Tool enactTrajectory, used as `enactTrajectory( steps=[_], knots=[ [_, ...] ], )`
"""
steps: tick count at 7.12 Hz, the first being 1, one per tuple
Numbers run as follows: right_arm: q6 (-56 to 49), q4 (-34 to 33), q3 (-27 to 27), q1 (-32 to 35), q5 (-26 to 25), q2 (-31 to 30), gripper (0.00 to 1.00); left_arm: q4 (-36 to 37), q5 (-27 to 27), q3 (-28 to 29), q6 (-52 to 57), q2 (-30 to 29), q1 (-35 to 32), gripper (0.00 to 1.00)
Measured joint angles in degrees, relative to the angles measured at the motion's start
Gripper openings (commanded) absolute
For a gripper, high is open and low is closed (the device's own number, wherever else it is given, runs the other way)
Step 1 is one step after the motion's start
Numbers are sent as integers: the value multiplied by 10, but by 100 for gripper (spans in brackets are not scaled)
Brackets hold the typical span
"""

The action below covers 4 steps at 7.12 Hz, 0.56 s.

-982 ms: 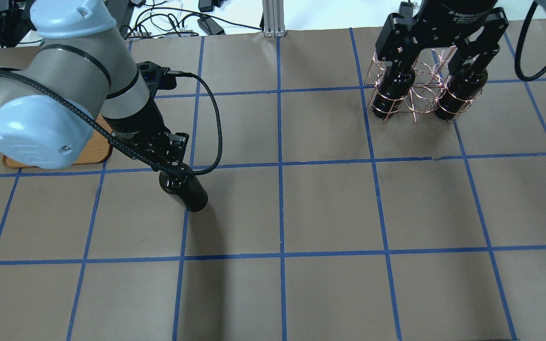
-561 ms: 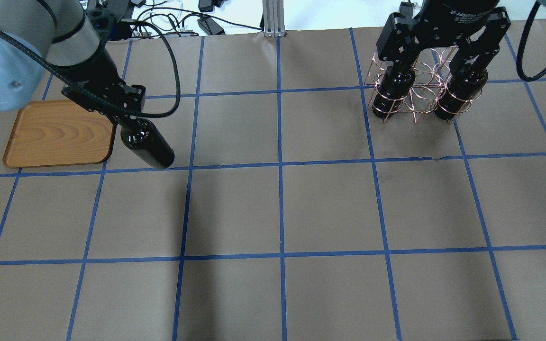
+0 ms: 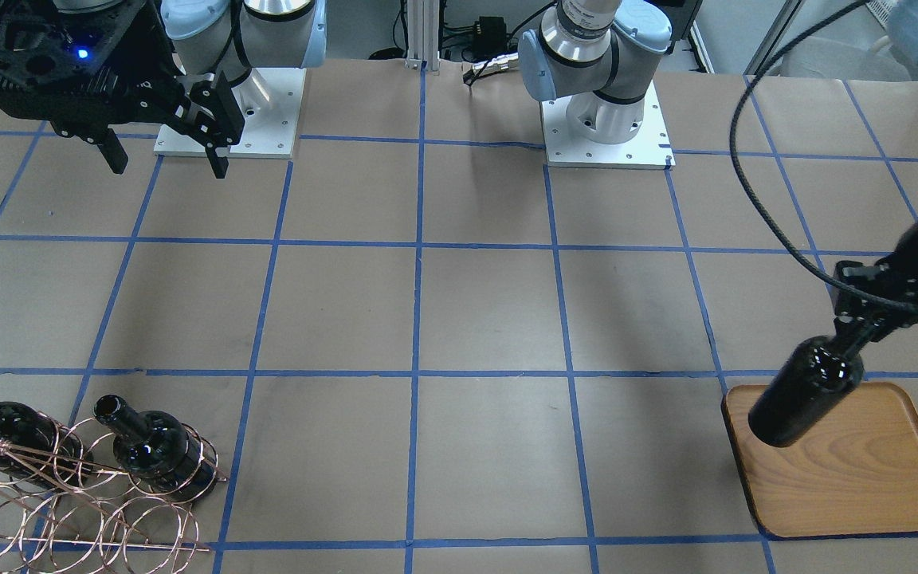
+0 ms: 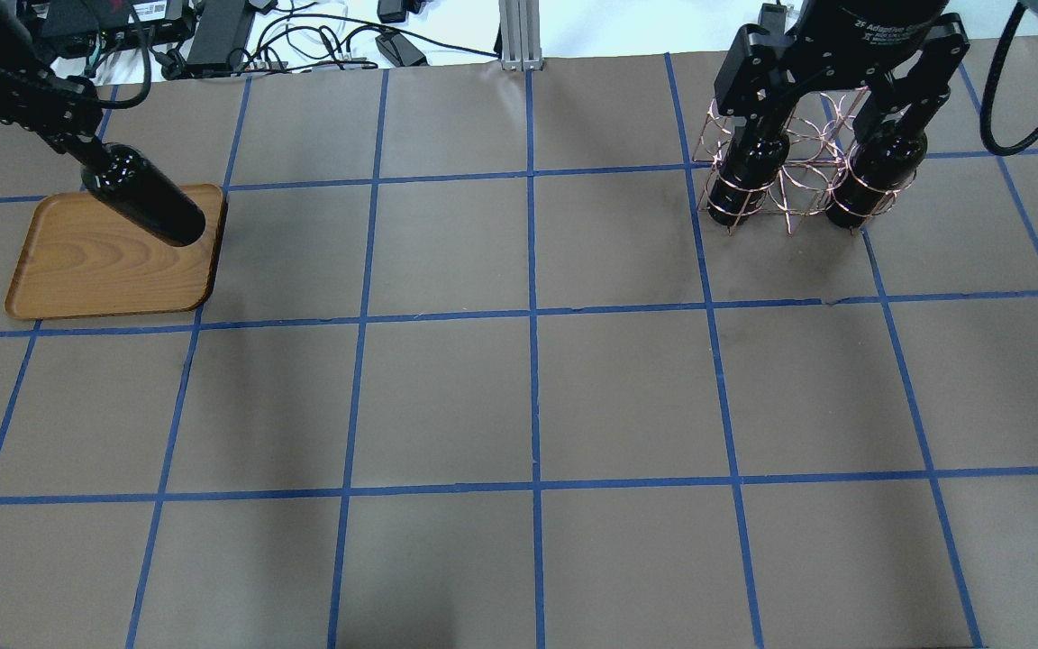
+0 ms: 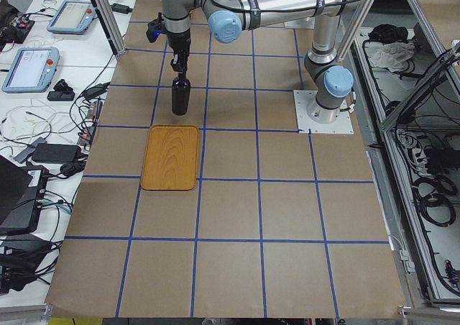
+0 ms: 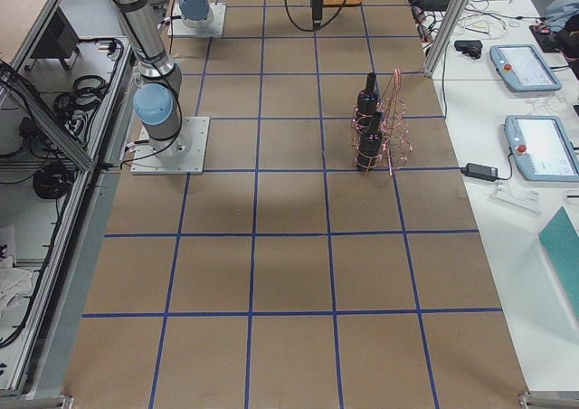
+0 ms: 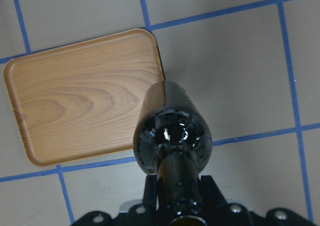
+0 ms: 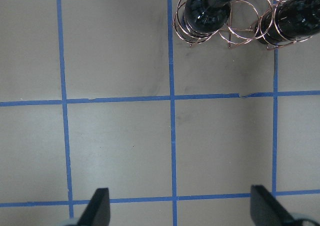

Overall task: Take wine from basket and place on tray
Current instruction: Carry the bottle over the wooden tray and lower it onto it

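My left gripper (image 4: 77, 144) is shut on the neck of a near-black wine bottle (image 4: 145, 200), which hangs base-down in the air. In the left wrist view the bottle (image 7: 172, 136) overlaps the right edge of the wooden tray (image 7: 80, 111). The front view shows the bottle (image 3: 806, 391) over the tray's (image 3: 849, 470) corner. The copper wire basket (image 4: 794, 180) stands at the far right and holds two more bottles (image 4: 744, 176) (image 4: 870, 180) upright. My right gripper (image 4: 830, 126) is open and empty, high above the table in front of the basket (image 8: 235, 21).
Brown paper with a blue tape grid covers the table (image 4: 528, 397). Cables and power bricks (image 4: 321, 41) lie beyond the far edge. The two arm bases (image 3: 602, 119) stand at the robot's side of the table.
My left arm has carried the bottle from the mid-left of the table to the left and away, over the tray's edge. The right arm and the basket have not moved.
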Motion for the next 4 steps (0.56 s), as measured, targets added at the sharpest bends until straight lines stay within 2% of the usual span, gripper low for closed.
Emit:
enactTrajectory(
  steps=[2, 4],
  knots=[
    [0, 0, 1, 0, 1, 0, 100, 6, -1, 31, 48, -44, 47, 0],
    [0, 0, 1, 0, 1, 0, 100, 24, -1, 36, 74, -72, 82, 0]
  ],
)
